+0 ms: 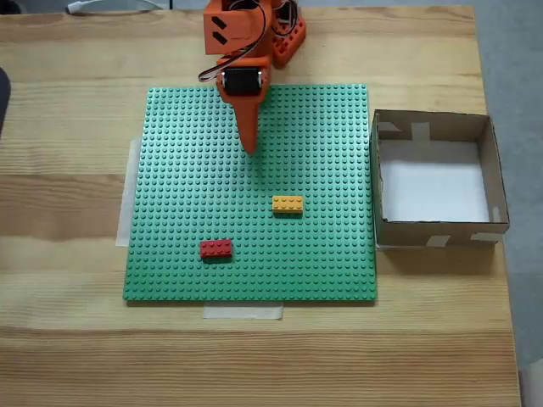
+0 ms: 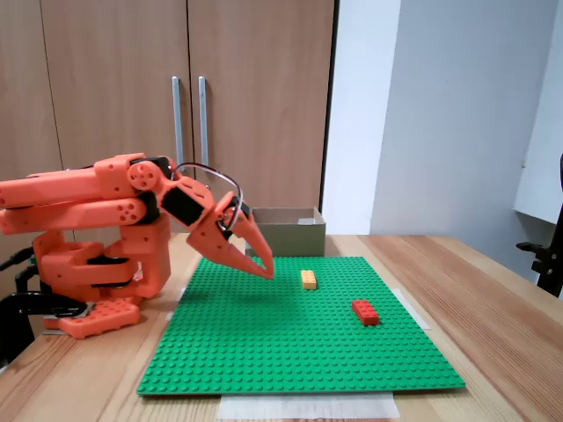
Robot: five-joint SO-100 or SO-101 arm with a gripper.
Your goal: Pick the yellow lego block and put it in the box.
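Wood table (image 1: 68, 203) w/ pale planks is seen from above in a fixed view, and from the side in the other one, where brown cupboard doors (image 2: 185, 97) and a white wall (image 2: 457, 114) are seen at the back. Green lego baseplate (image 1: 195, 186) is laid flat on the table, w/ strips of pale tape (image 1: 243, 312) stuck under its edges.

Yellow lego block (image 1: 288, 203) is set on the baseplate, near the middle, a bit toward the box side. It is also seen from the side (image 2: 309, 279). Red lego brick (image 1: 215, 248) is set on the baseplate too, apart from the yellow one, nearer the front edge in the top view; from the side (image 2: 365, 311) it is seen closer to the camera.

Box (image 1: 501, 191) is made of brown cardboard w/ a white bottom and tape bits on the rim. It is put just beside the baseplate's right edge in the top view, nothing seen inside. From the side (image 2: 286, 230) it is seen behind the baseplate.

Orange arm (image 2: 88, 202) is folded low by the baseplate's far edge. Gripper (image 1: 249, 146) is held over the baseplate, above the studs, well apart from the yellow block. From the side (image 2: 264, 269) its fingers are pressed together to a point, w/ nothing held.
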